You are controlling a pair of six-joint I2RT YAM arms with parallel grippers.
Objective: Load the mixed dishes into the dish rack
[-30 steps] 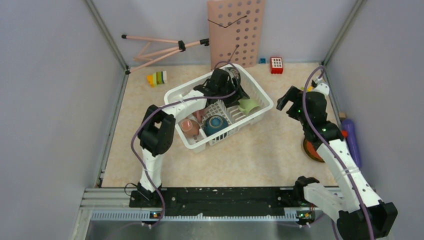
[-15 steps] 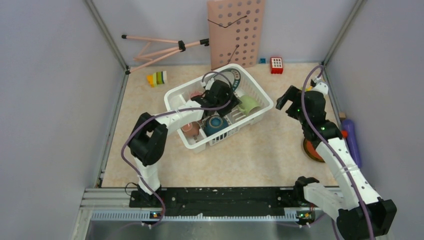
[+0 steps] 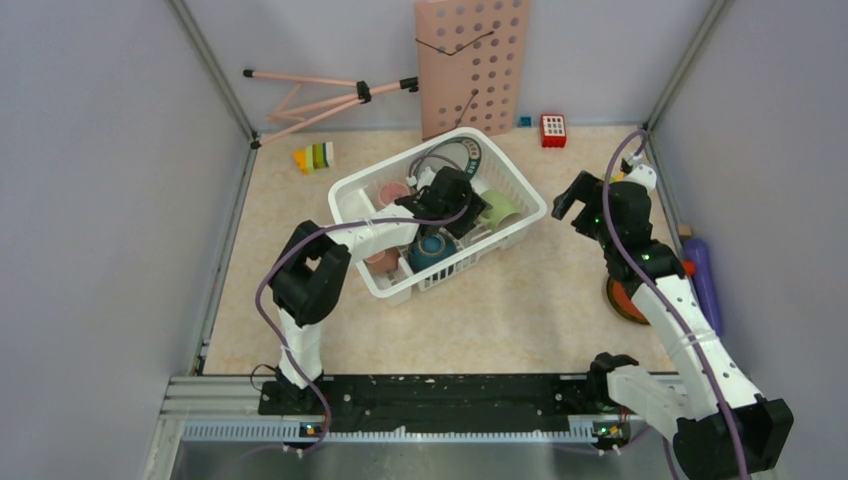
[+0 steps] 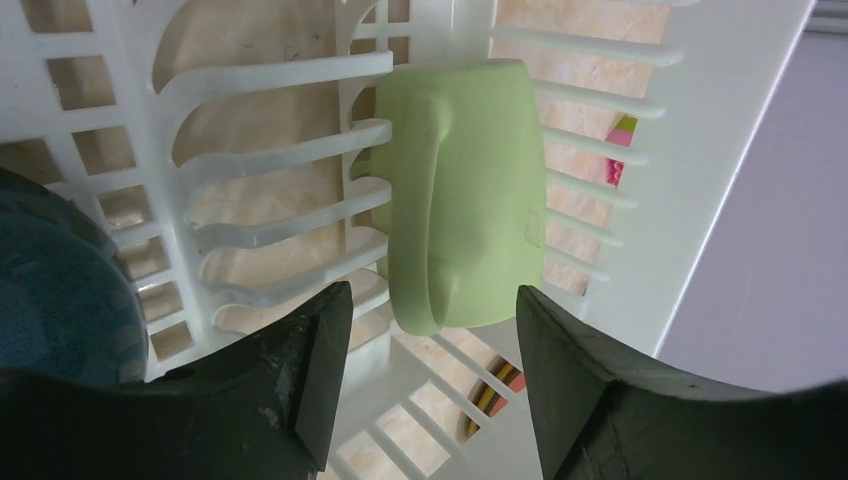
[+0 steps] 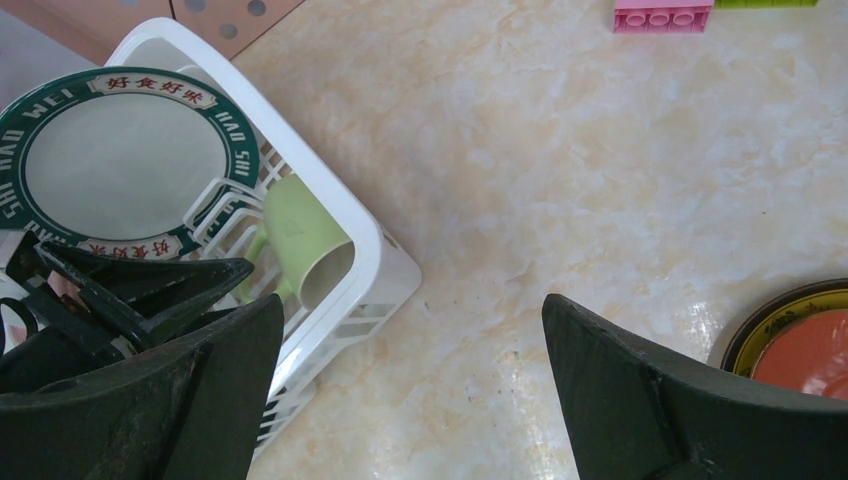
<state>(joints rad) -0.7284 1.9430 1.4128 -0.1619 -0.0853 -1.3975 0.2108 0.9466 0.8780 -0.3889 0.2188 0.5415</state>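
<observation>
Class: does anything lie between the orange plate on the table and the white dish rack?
Nothing visible: only bare tabletop separates the orange plate from the dish rack; the open right claw hovers above that gap.

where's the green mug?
Top view: the green mug lies on its side in the white rack's right corner, beside the plate dividers, by the left end effector.

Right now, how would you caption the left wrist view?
Open left hand frames a light green mug lying in the white dish rack.
</observation>
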